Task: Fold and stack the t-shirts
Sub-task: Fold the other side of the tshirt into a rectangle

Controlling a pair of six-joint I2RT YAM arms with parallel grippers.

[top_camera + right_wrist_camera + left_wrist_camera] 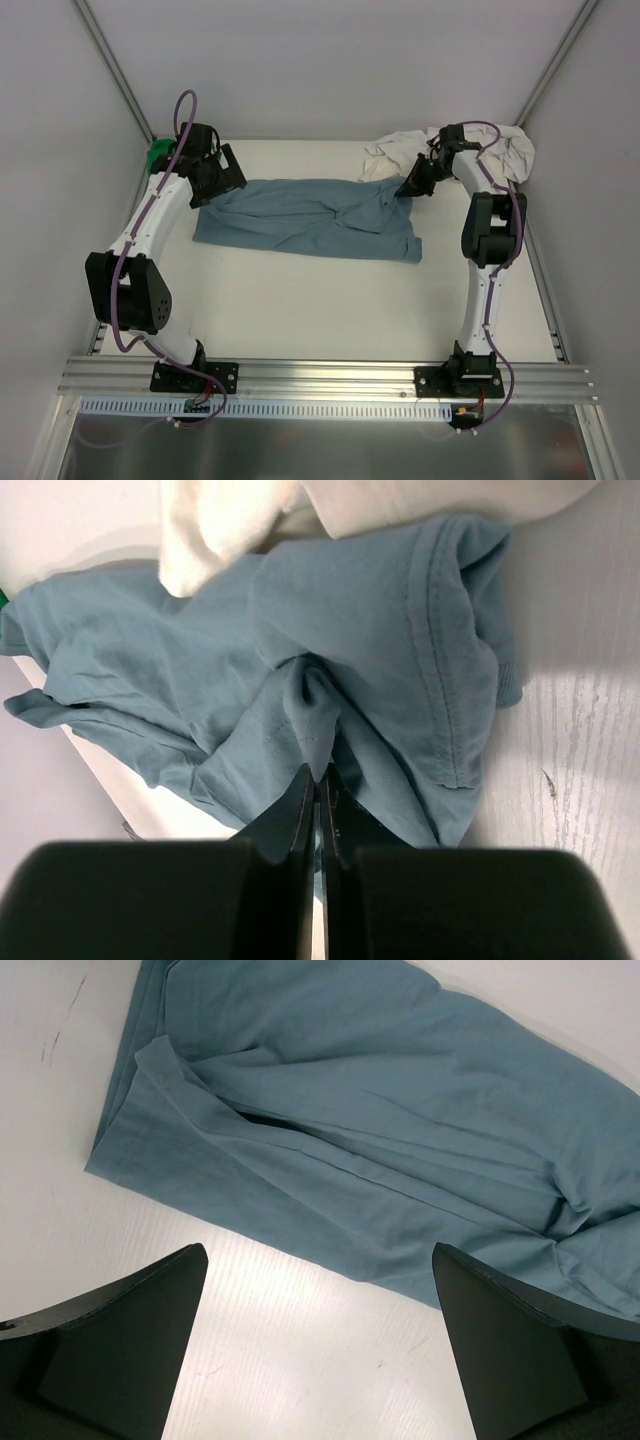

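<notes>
The right jaws are pinched tight on a raised fold at the right end of the slate-blue shirt (300, 215). The left jaws stand wide over its other end, holding nothing. The shirt lies rumpled across the desk (330, 310). The cream shirt (390, 152) is heaped at the far right, partly hidden by the right arm. Only a scrap of the green shirt (157, 155) shows behind the left arm.

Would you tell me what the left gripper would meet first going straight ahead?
Likely the blue shirt, though the left gripper may touch bare table just short of its edge; depth unclear.
</notes>
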